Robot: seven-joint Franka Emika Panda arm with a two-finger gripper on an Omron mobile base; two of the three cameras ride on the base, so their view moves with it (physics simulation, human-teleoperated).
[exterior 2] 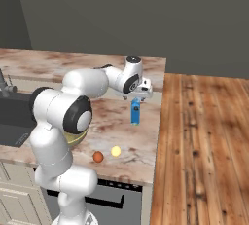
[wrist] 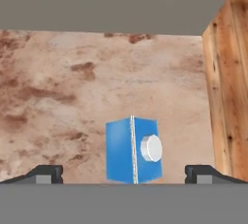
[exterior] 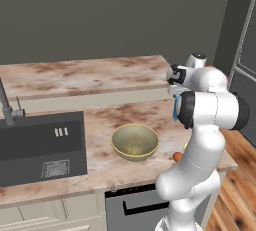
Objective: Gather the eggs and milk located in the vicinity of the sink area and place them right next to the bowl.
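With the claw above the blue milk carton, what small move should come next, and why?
Probably a straight descent. The claw stands open, and in the hand view its fingertips lie either side of the milk carton, which stands upright on the counter, apparently not yet touched. Lowering should bring the fingers around the carton so they can close.

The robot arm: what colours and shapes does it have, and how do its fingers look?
The arm is made of glossy white rounded segments with dark grey or black round joint caps. The gripper has two small dark fingers with lighter grey patches. No cables are visible.
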